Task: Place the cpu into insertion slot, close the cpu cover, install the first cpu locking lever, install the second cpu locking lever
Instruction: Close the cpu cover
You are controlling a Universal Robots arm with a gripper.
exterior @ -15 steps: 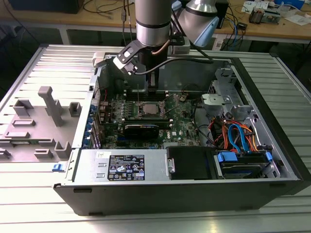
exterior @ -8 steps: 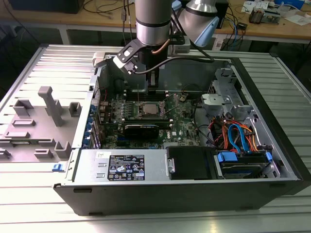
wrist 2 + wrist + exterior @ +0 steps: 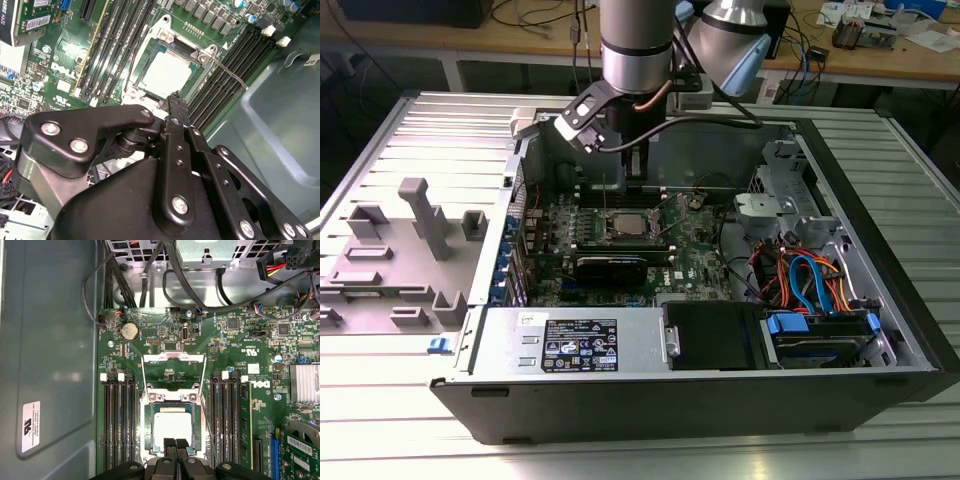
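Hangs with the claw (image 3: 176,444) pinched together and empty, just beside the cpu (image 3: 172,427) seated in the insertion slot (image 3: 148,422), cpu cover (image 3: 172,356) flipped open, white printed sticker (image 3: 31,426) on the case wall.

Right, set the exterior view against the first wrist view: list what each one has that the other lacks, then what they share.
Exterior view alone: the robot arm from outside, a grey fixture tray on the exterior view's left, the ribbed table and a wooden bench behind.
First wrist view alone: a coin battery, a white sticker on the grey wall, and the gripper close by the socket's edge.
Shared: the cpu seated in the insertion slot on the green motherboard.
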